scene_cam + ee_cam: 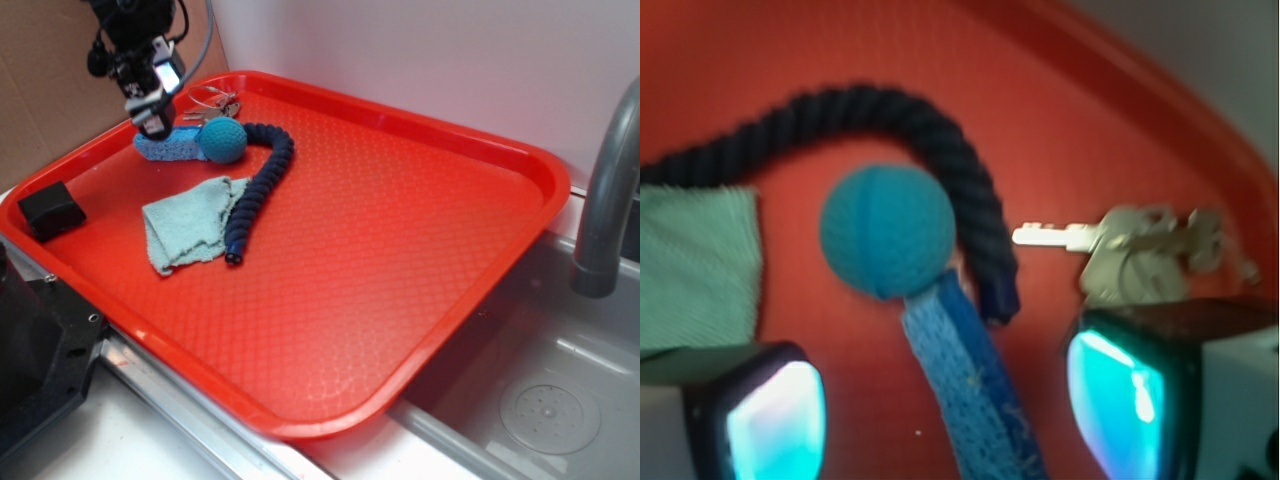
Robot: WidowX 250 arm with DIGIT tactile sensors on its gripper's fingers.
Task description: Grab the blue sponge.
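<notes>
Up near the far left corner of the red plastic tray [420,300], the small oblong blue sponge [970,390] lies touching the round teal crocheted ball [888,230]. Directly above it, the black gripper [945,415] has its jaws spread, one on either side of the sponge. A dark navy braided rope [940,140] curves around the ball, with metal keys [1140,250] beside it and a pale blue cloth rag [190,235] nearby.

Black arm, dark cables, white-and-black gripper [945,420] with glowing cyan fingers [775,425].
</notes>
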